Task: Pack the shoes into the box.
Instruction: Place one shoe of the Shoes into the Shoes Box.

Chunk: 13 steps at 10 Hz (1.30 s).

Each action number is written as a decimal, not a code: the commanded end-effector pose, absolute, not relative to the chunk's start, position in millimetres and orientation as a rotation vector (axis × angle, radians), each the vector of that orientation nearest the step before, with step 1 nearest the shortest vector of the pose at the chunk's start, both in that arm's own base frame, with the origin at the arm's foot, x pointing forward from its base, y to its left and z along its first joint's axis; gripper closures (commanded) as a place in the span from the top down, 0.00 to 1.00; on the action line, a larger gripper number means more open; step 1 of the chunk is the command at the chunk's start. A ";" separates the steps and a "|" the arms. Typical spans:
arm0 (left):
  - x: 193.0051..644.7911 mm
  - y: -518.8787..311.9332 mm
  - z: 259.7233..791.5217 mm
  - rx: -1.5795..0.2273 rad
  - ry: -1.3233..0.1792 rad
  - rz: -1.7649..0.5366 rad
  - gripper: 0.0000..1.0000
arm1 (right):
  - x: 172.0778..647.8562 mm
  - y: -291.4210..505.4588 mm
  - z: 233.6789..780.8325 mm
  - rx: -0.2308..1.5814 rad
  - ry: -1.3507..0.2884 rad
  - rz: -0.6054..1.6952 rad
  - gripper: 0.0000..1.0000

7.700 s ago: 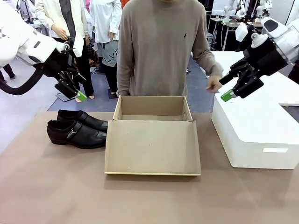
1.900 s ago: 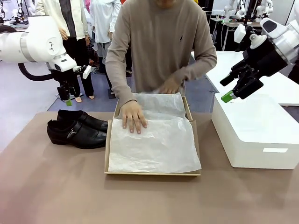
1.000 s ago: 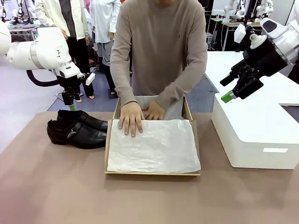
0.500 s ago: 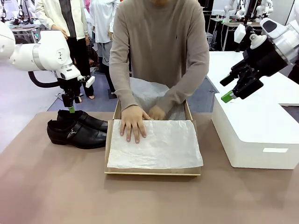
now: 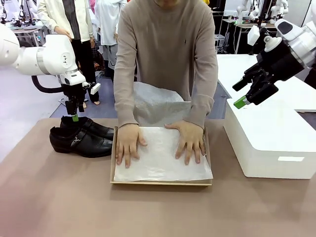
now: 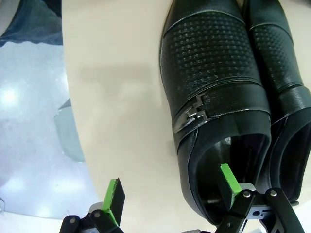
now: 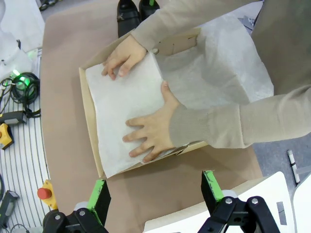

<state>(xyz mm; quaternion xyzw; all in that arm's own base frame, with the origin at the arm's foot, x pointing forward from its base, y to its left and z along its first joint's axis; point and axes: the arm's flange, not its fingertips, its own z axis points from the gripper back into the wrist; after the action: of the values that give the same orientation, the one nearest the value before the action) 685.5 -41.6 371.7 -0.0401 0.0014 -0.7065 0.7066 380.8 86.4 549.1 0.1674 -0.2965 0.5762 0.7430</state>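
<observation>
Though open, box (image 5: 161,183) interior under tissue paper (image 5: 160,159).

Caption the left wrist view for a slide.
Open left gripper poised over the shoes: one pad above a shoe's opening, the other outside its wall.

Box (image 5: 160,183) inside is buried under tissue paper (image 5: 160,165) and the person's hands (image 5: 129,144). Far shoe (image 5: 91,126) is half-hidden behind near shoe (image 5: 81,142). Left wrist view: toes cut by top edge, heel ends behind the left gripper (image 6: 169,175). Right wrist view: shoes (image 7: 129,10) clipped at top edge.
</observation>
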 end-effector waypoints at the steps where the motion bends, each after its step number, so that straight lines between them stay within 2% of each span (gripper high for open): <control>1: 692.2 -41.3 368.7 -0.093 0.041 -1.569 1.00 | 383.2 85.6 549.3 0.387 -0.672 1.284 1.00; 8: 685.2 -47.9 345.2 -0.153 0.098 -1.559 1.00 | 383.2 85.6 549.3 0.387 -0.672 1.284 1.00; 9: 684.4 -48.0 345.2 -0.146 0.101 -1.571 0.94 | 383.2 85.6 549.3 0.387 -0.672 1.284 1.00; 13: 681.9 -46.0 347.1 -0.142 0.104 -1.555 0.18 | 383.2 85.6 549.3 0.387 -0.672 1.284 1.00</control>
<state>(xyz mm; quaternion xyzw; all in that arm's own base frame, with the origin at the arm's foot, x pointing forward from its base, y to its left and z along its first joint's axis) 681.6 -47.1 342.9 -0.0733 0.0340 -0.7049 0.7047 380.8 86.4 549.1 0.1674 -0.2965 0.5762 0.7430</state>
